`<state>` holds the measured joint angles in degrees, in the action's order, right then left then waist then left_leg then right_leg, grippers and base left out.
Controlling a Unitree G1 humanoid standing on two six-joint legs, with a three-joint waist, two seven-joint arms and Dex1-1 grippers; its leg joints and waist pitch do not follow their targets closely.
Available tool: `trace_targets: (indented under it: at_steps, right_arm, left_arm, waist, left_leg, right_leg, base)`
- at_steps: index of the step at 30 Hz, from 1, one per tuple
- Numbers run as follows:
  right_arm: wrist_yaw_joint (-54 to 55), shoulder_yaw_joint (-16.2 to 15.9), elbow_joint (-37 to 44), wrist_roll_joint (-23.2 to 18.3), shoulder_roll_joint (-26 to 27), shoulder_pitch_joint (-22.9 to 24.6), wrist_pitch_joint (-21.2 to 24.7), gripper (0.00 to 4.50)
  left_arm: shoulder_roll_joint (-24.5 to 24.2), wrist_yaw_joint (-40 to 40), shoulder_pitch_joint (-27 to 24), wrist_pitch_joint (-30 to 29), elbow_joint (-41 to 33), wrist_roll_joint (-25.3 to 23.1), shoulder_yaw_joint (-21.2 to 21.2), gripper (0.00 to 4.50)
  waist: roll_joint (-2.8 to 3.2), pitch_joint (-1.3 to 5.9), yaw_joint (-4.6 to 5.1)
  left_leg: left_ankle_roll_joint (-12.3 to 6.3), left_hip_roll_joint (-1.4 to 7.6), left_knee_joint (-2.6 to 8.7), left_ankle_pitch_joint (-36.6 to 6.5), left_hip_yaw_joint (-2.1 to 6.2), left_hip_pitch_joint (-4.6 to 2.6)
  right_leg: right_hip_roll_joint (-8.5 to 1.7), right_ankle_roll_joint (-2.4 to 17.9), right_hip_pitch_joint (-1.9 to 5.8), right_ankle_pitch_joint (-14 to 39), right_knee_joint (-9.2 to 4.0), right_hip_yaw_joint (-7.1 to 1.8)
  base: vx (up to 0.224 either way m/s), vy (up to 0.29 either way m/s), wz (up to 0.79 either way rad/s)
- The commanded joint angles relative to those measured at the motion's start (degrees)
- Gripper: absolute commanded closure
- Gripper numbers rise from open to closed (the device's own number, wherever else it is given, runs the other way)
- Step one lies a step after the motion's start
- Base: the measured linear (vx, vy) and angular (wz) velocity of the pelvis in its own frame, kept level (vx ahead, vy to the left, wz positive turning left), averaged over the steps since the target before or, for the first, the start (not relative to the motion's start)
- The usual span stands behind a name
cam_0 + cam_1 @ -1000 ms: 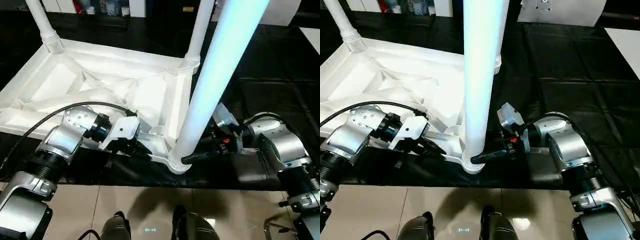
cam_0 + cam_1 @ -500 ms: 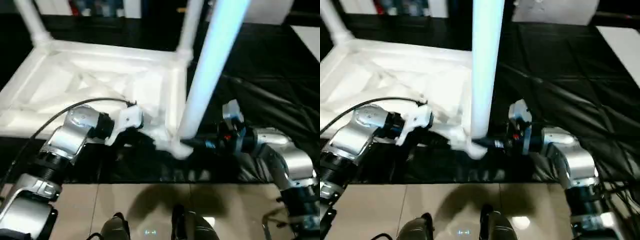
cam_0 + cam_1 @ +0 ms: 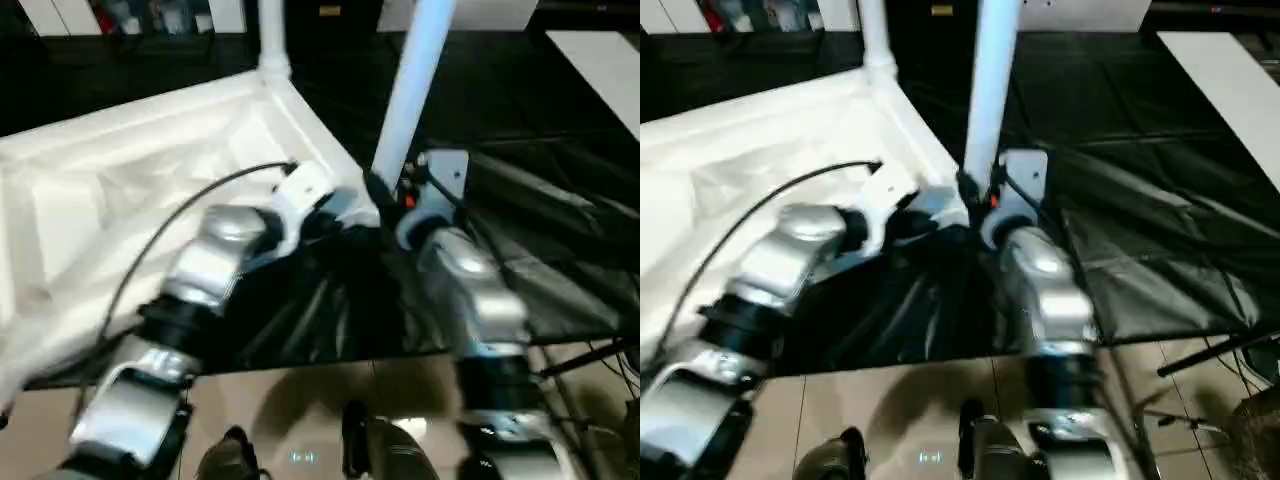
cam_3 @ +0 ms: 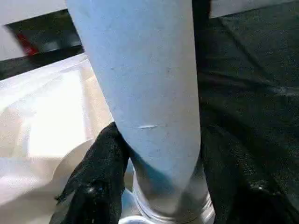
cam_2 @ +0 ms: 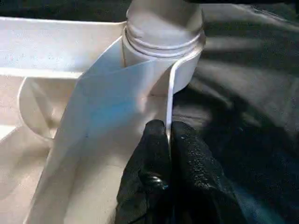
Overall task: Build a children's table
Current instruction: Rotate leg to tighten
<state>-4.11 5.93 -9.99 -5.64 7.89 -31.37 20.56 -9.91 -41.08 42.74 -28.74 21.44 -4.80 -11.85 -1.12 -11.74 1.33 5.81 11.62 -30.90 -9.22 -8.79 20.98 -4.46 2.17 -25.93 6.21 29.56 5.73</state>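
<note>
1. Two silver forearms reach over a black-draped surface (image 3: 1160,240) toward the near corner of the upturned white children's table top (image 3: 110,190).
2. The left gripper (image 5: 169,140), black fingers pressed together, pinches the thin rim (image 5: 173,88) of the table top beside the corner socket (image 5: 163,32).
3. The right gripper (image 4: 159,186) clasps the base of the near leg (image 4: 140,84), one finger (image 4: 100,177) on each side.
4. Farther back, a second leg (image 3: 270,35) rises from the far corner; its seating looks complete, though blur obscures the joint.
</note>
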Motion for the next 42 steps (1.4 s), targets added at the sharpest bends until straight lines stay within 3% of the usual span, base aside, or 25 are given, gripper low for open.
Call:
trace_targets:
  at_steps: [1,3,10,15,22,23,25,29,31,36,42]
  right_arm:
    - [-0.95,-4.10,-2.77,-1.79,3.94,1.26,1.55,1.81]
    - [-1.51,-3.72,-2.80,-2.09,3.68,1.29,0.94,1.70]
    - [-8.27,-4.40,-0.79,-2.25,-1.30,2.87,-1.40,1.15]
    - [-26.55,-4.23,4.55,-7.77,-13.29,7.20,-2.43,0.68]
    - [-43.47,-4.12,3.67,-10.53,-25.23,7.43,-3.24,0.10]
    - [-47.60,-4.05,2.27,-11.09,-28.05,6.47,-3.98,0.04]
    - [-53.93,-4.96,1.44,-12.81,-31.47,5.56,-4.05,0.04]
    - [-61.95,-7.32,0.24,-13.25,-35.26,4.36,-4.99,0.04]
    - [-69.83,-10.20,-0.70,-13.32,-37.86,3.43,-5.90,0.04]
    - [-76.99,-14.31,-3.15,-12.91,-38.37,1.35,-7.06,0.04]
    - [-82.10,-17.02,-7.44,-12.33,-37.98,-1.84,-7.85,0.55]
  left_arm:
    - [1.61,4.69,0.64,0.21,0.02,0.01,0.09,4.50]
    - [0.54,2.71,-0.48,0.21,-1.35,0.33,-0.67,4.50]
    - [-2.15,-1.20,-2.96,1.74,-2.91,0.78,-0.93,4.50]
    - [-6.79,-8.24,-5.13,5.71,-2.05,2.82,-1.09,4.50]
    - [-12.19,-19.77,-6.86,14.46,-0.11,4.13,-3.57,4.50]
    - [-14.57,-24.68,-7.46,18.39,0.27,3.97,-5.37,4.50]
    - [-17.07,-30.18,-7.95,22.02,0.79,4.35,-6.93,4.50]
    - [-19.27,-36.34,-7.98,23.53,0.77,5.75,-7.94,4.50]
    - [-20.56,-41.10,-7.32,24.94,1.15,6.56,-8.61,4.50]
    - [-21.44,-46.36,-5.63,27.58,2.37,7.16,-10.01,4.50]
    - [-21.13,-50.71,-4.76,28.84,1.80,7.93,-11.37,4.50]
  waist:
    - [0.20,3.72,-0.14]
    - [0.27,3.92,-0.19]
    - [0.06,4.05,-0.51]
    - [0.06,4.18,-0.53]
    - [-0.06,3.88,-0.86]
    - [-0.05,3.92,-0.89]
    - [-0.08,3.98,-0.92]
    - [0.02,3.89,-1.40]
    - [-0.11,3.89,-1.97]
    - [-0.27,4.03,-2.68]
    - [-0.69,3.93,-3.26]
  left_leg:
    - [-3.56,0.26,3.74,-14.49,-0.25,-0.19]
    - [-4.34,0.26,3.56,-12.81,-0.53,-0.21]
    - [-5.79,-0.08,3.25,-10.07,-0.78,0.30]
    - [-7.51,0.06,2.97,-8.89,-0.81,0.47]
    - [-7.81,0.10,3.01,-10.35,-0.64,0.11]
    - [-7.90,0.19,3.00,-10.23,-0.59,0.14]
    - [-8.38,0.16,2.91,-10.21,-0.63,-0.01]
    - [-8.35,0.63,2.92,-9.88,-0.85,-0.30]
    - [-8.53,0.77,2.87,-9.52,-0.98,-0.42]
    - [-8.92,0.95,2.76,-8.74,-1.02,-0.42]
    - [-8.37,1.02,2.73,-7.85,-1.09,-0.38]
  right_leg:
    - [-2.95,5.17,3.71,24.52,-2.91,-2.37]
    - [-2.82,7.24,3.89,19.27,-2.18,-2.72]
    - [-2.96,7.82,4.55,19.93,-2.01,-2.94]
    - [-2.78,9.27,4.98,17.34,-1.79,-2.95]
    - [-2.82,7.82,4.78,24.71,-2.47,-2.90]
    - [-2.93,8.06,4.76,24.58,-2.37,-2.93]
    - [-2.79,8.67,4.70,23.81,-2.26,-2.92]
    - [-2.92,10.05,4.45,22.81,-1.94,-3.12]
    - [-2.77,11.11,4.38,21.11,-1.55,-3.14]
    - [-2.99,12.19,4.43,19.16,-1.02,-3.15]
    - [-3.14,12.23,4.40,19.73,-0.90,-3.27]
  base:
    - [0.000,0.000,0.00]
    - [0.000,0.000,0.00]
    - [0.006,-0.008,0.00]
    - [0.000,0.000,0.00]
    - [0.000,0.000,0.00]
    - [0.000,0.000,0.00]
    - [0.000,0.000,0.00]
    - [0.000,0.000,0.00]
    - [0.000,0.000,0.00]
    - [0.000,0.000,0.00]
    - [0.000,0.000,0.00]
